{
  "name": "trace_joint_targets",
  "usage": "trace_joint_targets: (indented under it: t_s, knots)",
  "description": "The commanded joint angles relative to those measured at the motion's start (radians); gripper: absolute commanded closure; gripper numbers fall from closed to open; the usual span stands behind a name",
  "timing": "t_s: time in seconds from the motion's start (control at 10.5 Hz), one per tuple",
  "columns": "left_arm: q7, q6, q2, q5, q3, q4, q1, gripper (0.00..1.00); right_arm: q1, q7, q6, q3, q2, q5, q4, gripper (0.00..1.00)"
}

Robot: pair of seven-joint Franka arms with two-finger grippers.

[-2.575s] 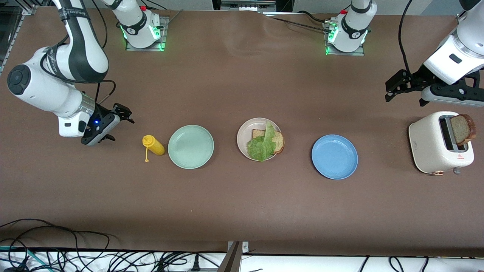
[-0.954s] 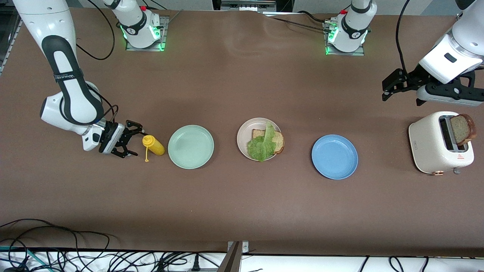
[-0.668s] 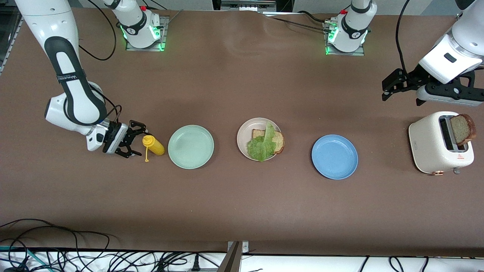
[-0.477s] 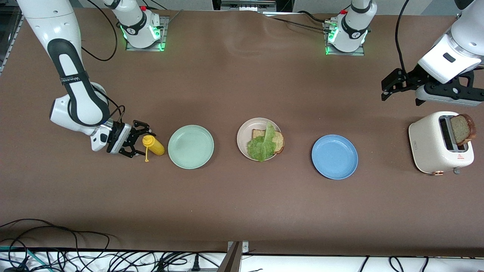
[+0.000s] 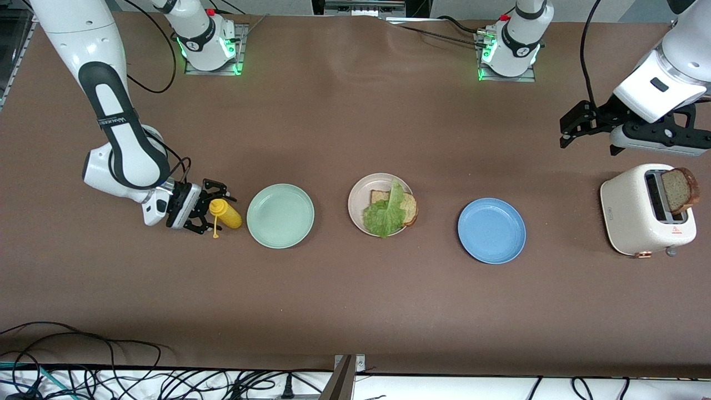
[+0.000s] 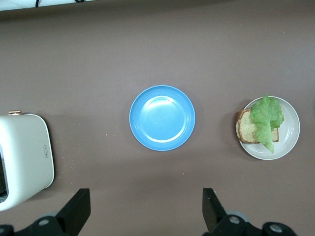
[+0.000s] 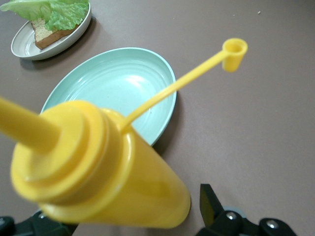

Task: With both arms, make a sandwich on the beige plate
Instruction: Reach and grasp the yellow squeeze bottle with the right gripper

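Looking down from the front view, the beige plate (image 5: 356, 191) sits mid-table between a mint-green plate (image 5: 280, 215) and a blue plate (image 5: 491, 230). On it lies one bread slice (image 5: 410, 209) with a lettuce leaf (image 5: 384, 214) draped over it. The right gripper (image 5: 210, 208) is low at the cap end of a yellow squeeze bottle (image 5: 226, 213) lying just beside the mint-green plate, toward the right arm's end of the table; its fingers are spread with the bottle's cap between them, not closed on it. The beige plate lies well apart from those fingers, with the mint-green plate between. The left gripper (image 5: 591, 123) hangs over bare table near a white toaster (image 5: 633, 216), from which a second bread slice (image 5: 679, 190) sticks up.

From the left wrist view, the left gripper's fingers (image 6: 78, 209) stand wide apart and hold nothing. The blue plate (image 6: 162, 118) and the beige plate (image 6: 290, 140) with its bread and lettuce (image 6: 266, 118) lie well clear of them, the toaster (image 6: 24, 155) off to one edge.

From the right wrist view, the yellow bottle (image 7: 98, 169) fills the space between the parted fingers (image 7: 211, 204), its tethered cap (image 7: 234, 49) swung out. The mint-green plate (image 7: 118, 88) lies just past it, then the beige plate (image 7: 34, 46).
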State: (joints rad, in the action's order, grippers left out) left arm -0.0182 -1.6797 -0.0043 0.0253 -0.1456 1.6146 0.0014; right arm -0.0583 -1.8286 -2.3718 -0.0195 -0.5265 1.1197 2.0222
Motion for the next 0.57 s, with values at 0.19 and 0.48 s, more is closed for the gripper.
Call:
trace_joint_targets:
  t_s: [0.19,0.48]
  knots:
    - [-0.006,0.014,-0.002,0.025,0.0,-0.012,0.0,0.0,-0.005,-0.023,-0.03,-0.017,-0.03,0.026,-0.031,0.46]
    - [-0.008,0.014,0.0,0.025,0.0,-0.01,0.0,0.0,-0.005,-0.021,-0.05,-0.019,-0.03,0.023,-0.031,1.0]
